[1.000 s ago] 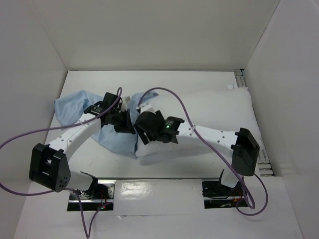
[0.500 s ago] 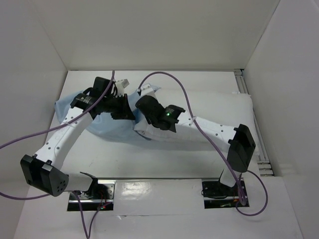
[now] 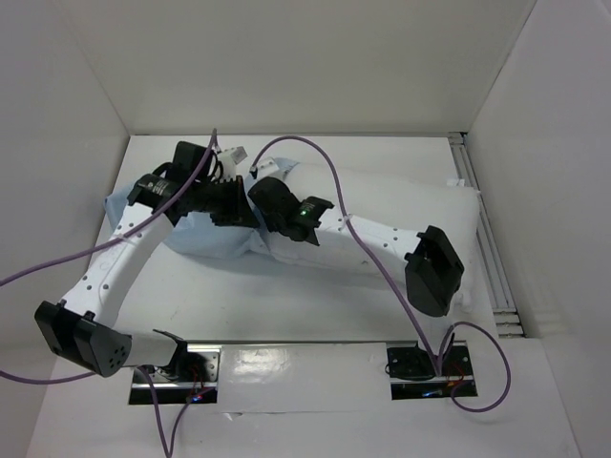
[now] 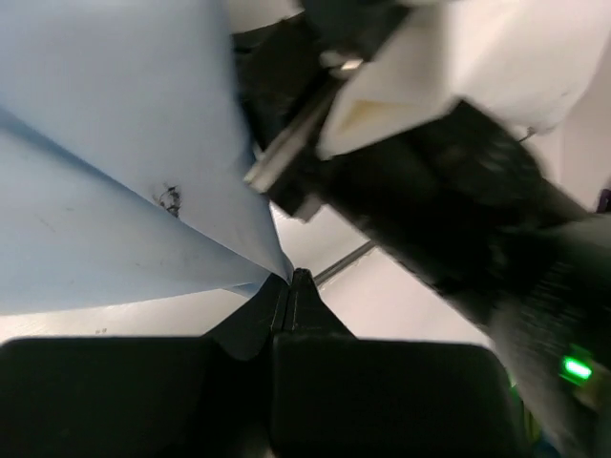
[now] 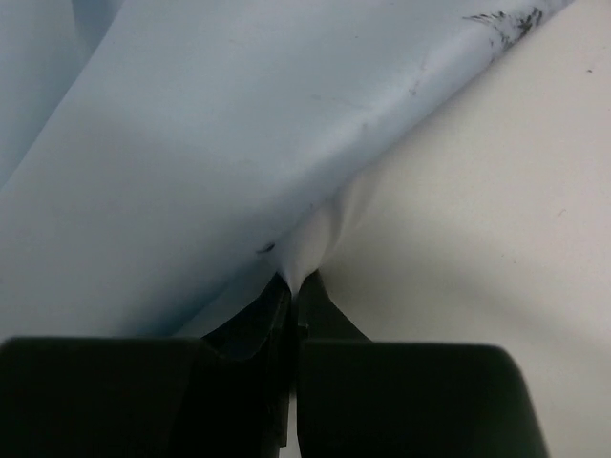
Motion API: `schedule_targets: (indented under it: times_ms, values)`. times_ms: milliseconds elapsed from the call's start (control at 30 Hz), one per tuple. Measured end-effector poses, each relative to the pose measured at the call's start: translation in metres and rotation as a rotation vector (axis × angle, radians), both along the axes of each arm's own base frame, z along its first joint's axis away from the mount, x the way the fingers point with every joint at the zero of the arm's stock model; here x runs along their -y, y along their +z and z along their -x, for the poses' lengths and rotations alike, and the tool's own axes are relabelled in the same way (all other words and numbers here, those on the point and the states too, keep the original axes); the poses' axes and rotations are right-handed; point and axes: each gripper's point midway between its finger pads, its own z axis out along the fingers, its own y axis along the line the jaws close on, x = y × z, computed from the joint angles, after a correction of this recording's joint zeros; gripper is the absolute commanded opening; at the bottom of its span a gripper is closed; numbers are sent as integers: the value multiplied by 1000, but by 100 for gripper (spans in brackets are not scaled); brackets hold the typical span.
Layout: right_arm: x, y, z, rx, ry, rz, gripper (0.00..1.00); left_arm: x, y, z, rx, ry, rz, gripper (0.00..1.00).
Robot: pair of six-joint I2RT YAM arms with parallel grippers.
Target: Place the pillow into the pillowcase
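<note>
Treat the pillow (image 3: 401, 221), sprawled from centre to 3 o'clock on the bench (image 3: 286, 307), as light and squashy, and the limp pillowcase (image 3: 215, 240) at 9 o'clock as best held by its edge, pinched there by the clamped left gripper (image 4: 289, 281), while the right gripper (image 5: 296, 281) pinches the pillow.

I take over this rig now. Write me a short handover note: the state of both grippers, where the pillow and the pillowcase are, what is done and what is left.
The left gripper is shut on a fold of the pillowcase.
The right gripper is shut on the pillow, where it meets the pillowcase.
The pillowcase lies bunched at the left of the table; the pillow lies to its right.
Done: the left arm holds the pillowcase and the right arm the pillow's left end.
Left: most of the pillow is bare; the case must be drawn over it.
</note>
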Motion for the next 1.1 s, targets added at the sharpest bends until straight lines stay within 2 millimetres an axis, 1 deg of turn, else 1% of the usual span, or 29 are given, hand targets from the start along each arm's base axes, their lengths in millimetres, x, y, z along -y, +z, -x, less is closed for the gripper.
schedule_targets:
  times_ms: [67, 100, 133, 167, 200, 233, 267, 300, 367, 400, 433, 467, 500, 533, 633, 700, 733, 767, 833, 867, 933, 967, 1000, 1100]
  values:
    - [-9, 2, -1, -1, 5, -47, 0, 4, 12, -1, 21, -11, 29, 0]
    - [-14, 6, -2, 3, 7, -84, 0, 7, 16, -2, 27, -20, 49, 10]
    - [-19, 8, -2, 3, 13, -120, 3, 10, 18, -1, 28, -29, 66, 36]
    - [-22, 10, -1, 0, 20, -159, 8, 12, 20, -1, 24, -39, 82, 47]
    - [-23, 10, 2, -10, 26, -191, 18, 14, 21, 0, 12, -43, 103, 54]
    - [-23, 11, 4, -17, 26, -214, 40, 15, 22, 1, -2, -45, 121, 59]
    - [-22, 12, 6, -22, 25, -239, 44, 15, 22, 0, -8, -48, 130, 67]
    - [-19, 14, 9, -24, 25, -258, 51, 14, 22, -2, -21, -38, 142, 71]
    - [-14, 22, 14, -27, 25, -285, 61, 7, 18, -9, -29, -14, 138, 71]
    - [-10, 28, 17, -26, 21, -297, 66, 3, 15, -13, -37, -1, 134, 70]
    - [-5, 35, 18, -18, 14, -305, 76, 1, 15, -15, -46, 6, 136, 69]
    - [2, 40, 17, -10, -3, -305, 80, 3, 18, -15, -58, -4, 155, 67]
    - [9, 41, 17, -10, -19, -298, 82, 3, 22, -18, -49, -6, 155, 60]
    - [16, 43, 15, -10, -38, -293, 85, 2, 23, -21, -37, -1, 147, 57]
    - [40, 55, 16, 7, -91, -285, 91, -6, 20, -39, -13, 34, 104, 24]
    - [55, 67, 18, 23, -120, -285, 93, -11, 14, -54, -12, 62, 70, 24]
    - [62, 72, 18, 29, -134, -288, 94, -12, 12, -61, -10, 71, 56, 25]
    - [70, 77, 17, 36, -150, -289, 94, -12, 10, -69, -11, 79, 44, 31]
    - [90, 82, 11, 44, -198, -283, 96, -13, 9, -88, 12, 82, 18, 58]
    - [102, 83, 6, 46, -229, -276, 97, -12, 10, -96, 19, 84, 10, 81]
    - [124, 82, -4, 46, -290, -259, 97, -11, 13, -112, 54, 75, -5, 97]
    - [135, 80, -9, 45, -319, -248, 97, -9, 14, -116, 63, 69, -7, 100]
    - [145, 78, -13, 42, -346, -236, 97, -8, 17, -121, 72, 62, -8, 100]
    - [170, 75, -21, 29, -407, -210, 98, -3, 23, -132, 102, 42, -10, 92]
